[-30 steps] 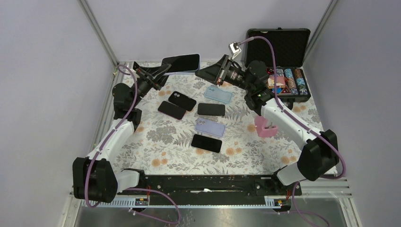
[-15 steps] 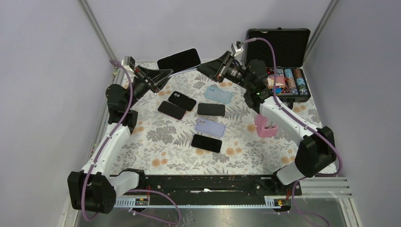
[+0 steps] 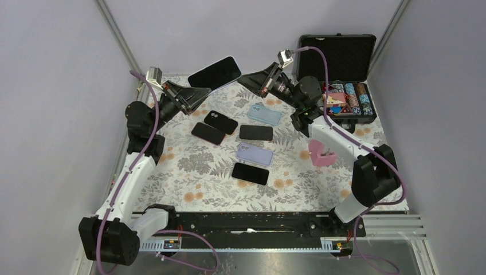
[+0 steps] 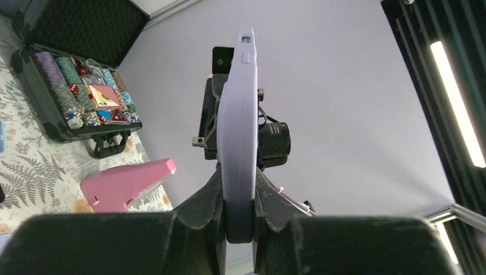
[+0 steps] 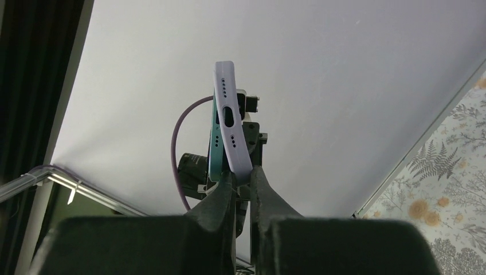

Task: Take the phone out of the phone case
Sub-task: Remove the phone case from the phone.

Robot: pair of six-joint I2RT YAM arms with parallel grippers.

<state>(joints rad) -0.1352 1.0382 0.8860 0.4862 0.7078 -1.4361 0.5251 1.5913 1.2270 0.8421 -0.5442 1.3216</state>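
Top external view shows a dark-screened phone [image 3: 215,71] in a lavender silicone phone case [image 4: 238,114], held in the air above the far edge of the floral-cloth table [image 3: 183,166], left of that edge's middle. The screen is tilted up toward the camera. The left claw [image 3: 200,90] meets it at its near long edge and the right claw [image 3: 243,80] at its right end.

Left wrist view has the case edge-on and upright. Its long edge is pinched between the left claw's two fingers [image 4: 206,201], which press on its flat faces.

Right wrist view shows the case's right end, with its port cutout and rows of small holes. The right claw's fingers [image 5: 219,199] are pressed together on the lower part of that end. A teal strip [image 5: 214,146] runs along one side of the lavender end; whether it is the phone's own edge I cannot tell.

On the table below, well apart from both claws, lie several flat pieces:
- a black phone case with a camera cutout [image 3: 220,121]
- a black slab [image 3: 207,133] just beside it
- a black-screened phone [image 3: 255,132] near the middle
- a pale blue phone case [image 3: 264,115] toward the far edge
- a second lavender piece [image 3: 254,153]
- another dark phone [image 3: 250,173] nearest the near edge

A pink stapler-shaped object [image 3: 322,154] sits toward the right edge. An open black hard case of poker chips [image 3: 344,97] stands at the far right corner.
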